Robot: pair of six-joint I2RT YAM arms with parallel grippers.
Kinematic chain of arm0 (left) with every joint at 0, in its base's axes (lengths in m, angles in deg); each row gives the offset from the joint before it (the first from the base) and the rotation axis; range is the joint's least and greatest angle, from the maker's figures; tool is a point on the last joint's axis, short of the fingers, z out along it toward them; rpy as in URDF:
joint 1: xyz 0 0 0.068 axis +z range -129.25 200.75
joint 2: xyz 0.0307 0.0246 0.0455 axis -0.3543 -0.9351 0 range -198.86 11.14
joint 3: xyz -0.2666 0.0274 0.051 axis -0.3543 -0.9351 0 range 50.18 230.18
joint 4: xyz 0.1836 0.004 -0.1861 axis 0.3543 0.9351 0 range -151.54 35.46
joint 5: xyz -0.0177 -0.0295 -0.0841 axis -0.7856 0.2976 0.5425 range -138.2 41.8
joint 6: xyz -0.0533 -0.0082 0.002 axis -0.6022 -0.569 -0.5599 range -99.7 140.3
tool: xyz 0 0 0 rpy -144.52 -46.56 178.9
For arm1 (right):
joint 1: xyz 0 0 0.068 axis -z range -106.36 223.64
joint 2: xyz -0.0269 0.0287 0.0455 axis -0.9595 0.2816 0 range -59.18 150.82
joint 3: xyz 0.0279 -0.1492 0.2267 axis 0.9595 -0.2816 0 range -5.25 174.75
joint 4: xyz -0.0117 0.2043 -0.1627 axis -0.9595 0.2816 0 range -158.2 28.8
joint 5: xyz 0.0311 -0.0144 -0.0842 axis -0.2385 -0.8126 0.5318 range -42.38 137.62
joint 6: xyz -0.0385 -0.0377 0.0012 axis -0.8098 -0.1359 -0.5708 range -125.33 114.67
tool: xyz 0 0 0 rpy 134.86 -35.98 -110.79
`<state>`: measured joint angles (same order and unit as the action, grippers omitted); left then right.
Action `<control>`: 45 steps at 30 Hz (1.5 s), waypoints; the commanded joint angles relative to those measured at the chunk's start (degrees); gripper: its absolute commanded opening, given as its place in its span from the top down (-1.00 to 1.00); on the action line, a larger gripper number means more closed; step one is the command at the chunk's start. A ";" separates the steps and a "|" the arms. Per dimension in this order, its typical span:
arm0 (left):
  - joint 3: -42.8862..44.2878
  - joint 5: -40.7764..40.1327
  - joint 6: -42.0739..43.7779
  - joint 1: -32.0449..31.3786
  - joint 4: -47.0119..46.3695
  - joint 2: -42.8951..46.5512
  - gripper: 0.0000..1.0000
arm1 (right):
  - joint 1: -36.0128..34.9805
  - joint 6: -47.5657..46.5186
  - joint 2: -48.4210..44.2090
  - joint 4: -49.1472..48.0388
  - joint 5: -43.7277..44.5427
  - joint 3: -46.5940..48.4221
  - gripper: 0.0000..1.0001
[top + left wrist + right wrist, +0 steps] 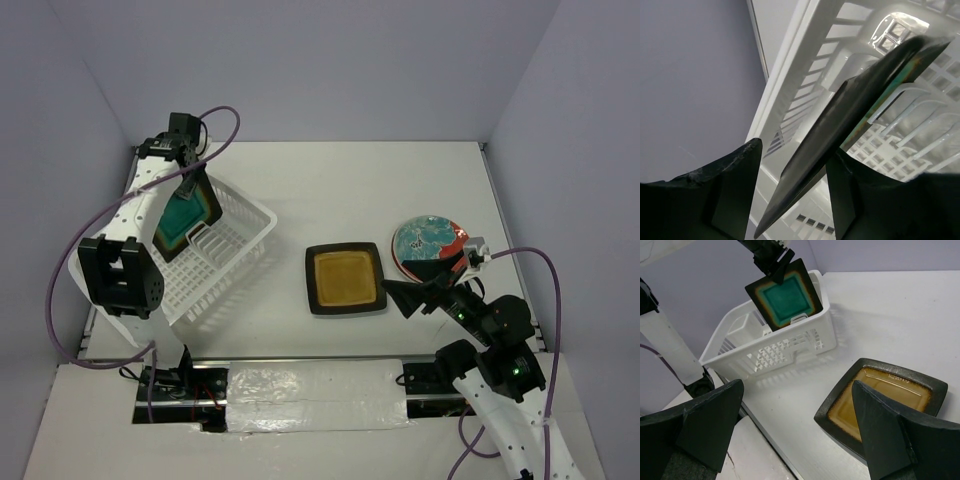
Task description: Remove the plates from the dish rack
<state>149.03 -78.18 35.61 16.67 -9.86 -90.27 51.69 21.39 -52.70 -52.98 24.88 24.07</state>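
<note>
My left gripper is closing on the top corner of the square teal-green plate, which is tilted over the white dish rack. In the left wrist view the plate runs edge-on between my fingers, above the rack's gridded floor. The square mustard-yellow plate lies flat on the table. A round red and teal plate lies to its right; I cannot make out a second one. My right gripper is open and empty, hovering between these plates. The right wrist view shows the yellow plate, the teal plate and the rack.
The rack sits at the table's left, askew, near the left wall. A taped strip runs along the near edge between the arm bases. Purple cables loop beside both arms. Grey walls enclose the table on three sides.
</note>
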 commanded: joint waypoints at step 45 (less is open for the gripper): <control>3.46 -2.28 0.60 -0.14 2.81 2.70 1.00 | -0.28 -1.06 -1.73 0.16 1.56 2.41 -0.90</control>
<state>148.28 -75.20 37.45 16.15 -6.65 -89.18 51.67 20.76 -53.57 -52.50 26.19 24.09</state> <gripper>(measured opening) 0.150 0.953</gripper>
